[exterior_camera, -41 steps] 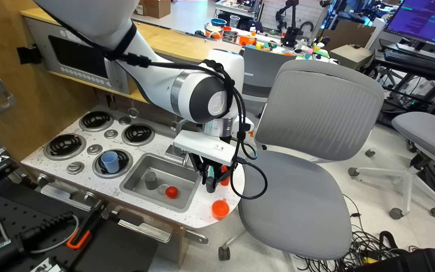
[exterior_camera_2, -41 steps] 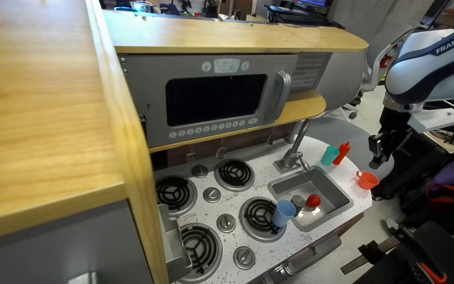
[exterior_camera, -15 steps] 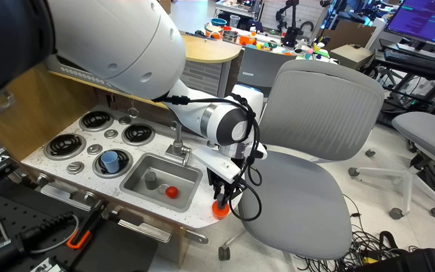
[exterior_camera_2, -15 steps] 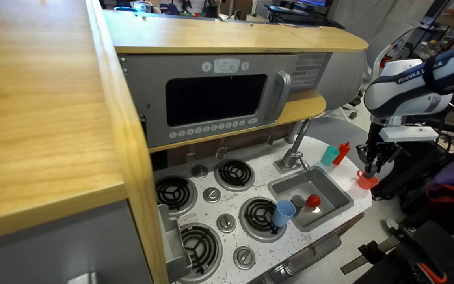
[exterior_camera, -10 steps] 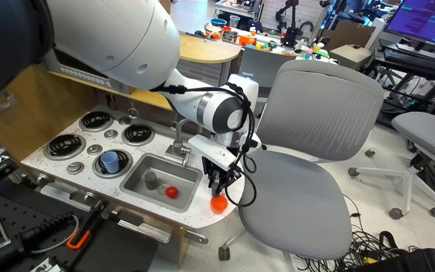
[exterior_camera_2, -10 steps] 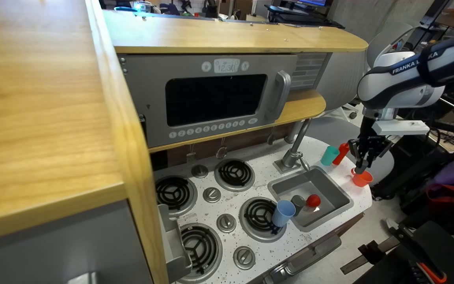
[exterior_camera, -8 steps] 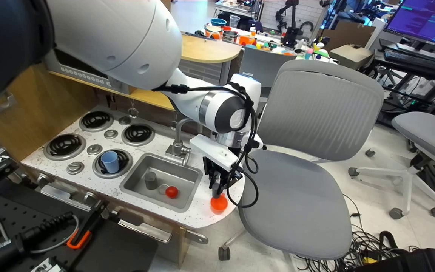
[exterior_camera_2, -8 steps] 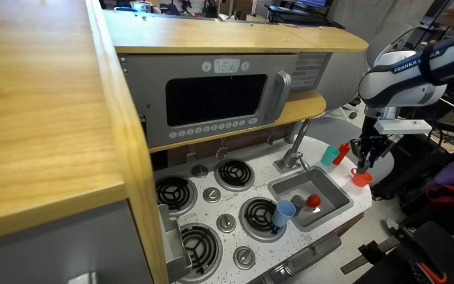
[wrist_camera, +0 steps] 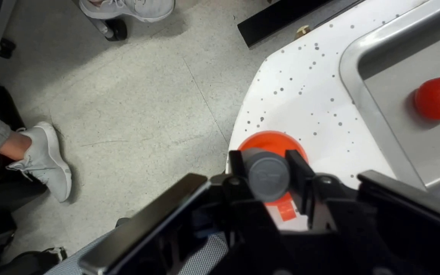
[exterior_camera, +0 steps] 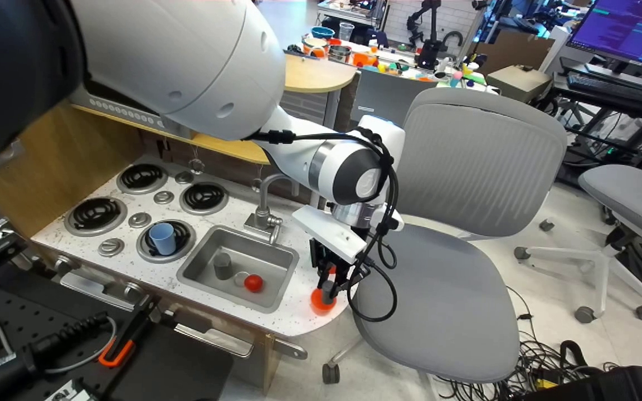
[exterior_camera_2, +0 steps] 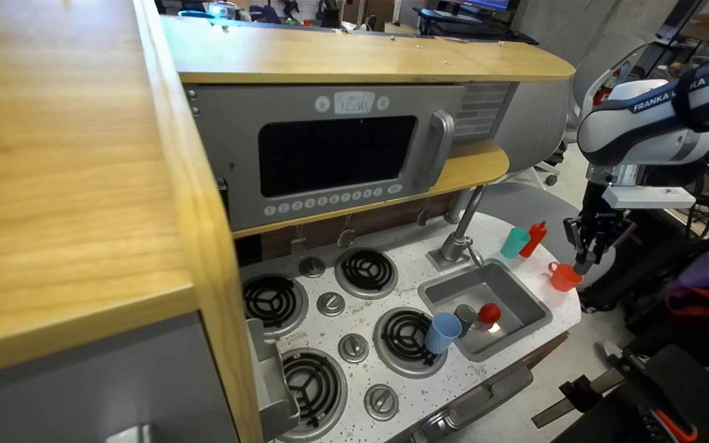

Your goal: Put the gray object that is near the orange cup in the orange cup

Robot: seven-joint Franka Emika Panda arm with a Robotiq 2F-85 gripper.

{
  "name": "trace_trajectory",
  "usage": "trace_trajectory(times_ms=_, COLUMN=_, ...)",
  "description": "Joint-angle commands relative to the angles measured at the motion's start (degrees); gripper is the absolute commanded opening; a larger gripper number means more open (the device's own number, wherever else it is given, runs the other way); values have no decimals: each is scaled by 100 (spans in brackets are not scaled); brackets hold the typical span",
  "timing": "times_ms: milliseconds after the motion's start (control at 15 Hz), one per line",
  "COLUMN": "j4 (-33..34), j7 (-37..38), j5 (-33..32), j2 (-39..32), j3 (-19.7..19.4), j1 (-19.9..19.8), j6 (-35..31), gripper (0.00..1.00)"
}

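My gripper (wrist_camera: 267, 163) is shut on the gray object (wrist_camera: 269, 177), a small gray cylinder with a round end facing the wrist camera. The orange cup (wrist_camera: 269, 140) stands on the white counter behind and below it in the wrist view, its handle pointing toward the gripper. In the exterior views the gray object (exterior_camera: 328, 292) (exterior_camera_2: 583, 267) hangs tilted from the fingers at the rim of the orange cup (exterior_camera: 319, 305) (exterior_camera_2: 565, 279), toward its right side. I cannot tell whether its lower end is inside the rim. The gray object covers part of the cup's opening.
The sink (exterior_camera_2: 514, 344) holds another gray cylinder (exterior_camera: 223, 266) and a red ball (exterior_camera: 253, 283). A teal cup (exterior_camera_2: 515, 242) and a red bottle (exterior_camera_2: 534, 239) stand behind the orange cup. The counter's rounded edge (wrist_camera: 239, 118) runs close by. A faucet (exterior_camera: 263, 214) stands behind the sink.
The gripper carried the gray object down to the orange cup. The cup shifted slightly around a second ago. In the last half second the gripper moved right, across the cup.
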State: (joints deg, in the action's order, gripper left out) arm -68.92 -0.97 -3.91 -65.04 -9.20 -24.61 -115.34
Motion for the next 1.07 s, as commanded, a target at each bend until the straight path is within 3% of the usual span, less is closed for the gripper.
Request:
trace_trajectory(times_ms=0, j4=392, j7=-158, j5=163, j2=-267, j3=-7, j1=-14, j6=220, gripper=8)
trace_trajectory(times_ms=467, j4=655, j7=-126, j5=129, j2=-581, j3=-22, j1=26, j6=226, gripper=8)
trace_trajectory(times_ms=533, j4=687, j7=-106, j5=116, j2=-607, j3=-35, j1=40, j6=198, gripper=56)
trace_trajectory(times_ms=667, j4=696, j7=-155, j5=71, j2=-619, j3=-42, j1=66, j6=133, gripper=62)
trace_trajectory(times_ms=1000, j4=329, j7=-251, j5=-50, j2=-323, j3=71, j1=116, j6=-90, gripper=99)
